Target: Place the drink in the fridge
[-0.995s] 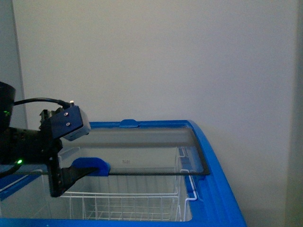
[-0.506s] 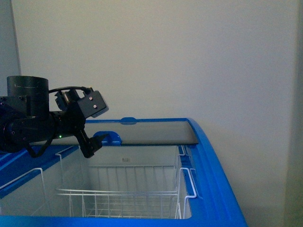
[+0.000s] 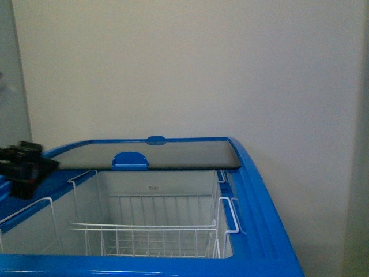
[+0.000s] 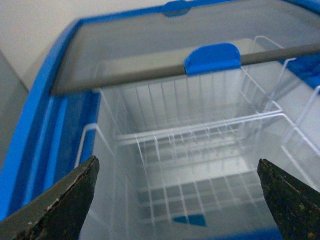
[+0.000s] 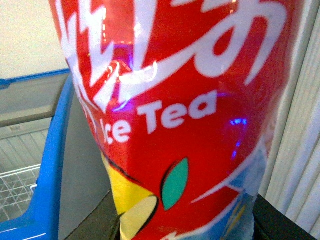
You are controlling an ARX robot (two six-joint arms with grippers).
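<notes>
All 3 views share the fridge (image 3: 262,196): front looks across it at the wall (image 3: 202,69), left wrist down into it, right wrist past a close ice tea bottle (image 5: 180,125).

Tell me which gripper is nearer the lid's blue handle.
Left. The left gripper hangs open at the fridge's left rim, facing the handle; the right gripper holds the ice tea bottle outside the fridge.

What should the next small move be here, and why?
Probably bring the right gripper with its Ice Tea bottle over the fridge opening. The glass lid sits slid back, the wire basket lies exposed, the bottle is outside the blue rim, and the left gripper is open and empty.
</notes>
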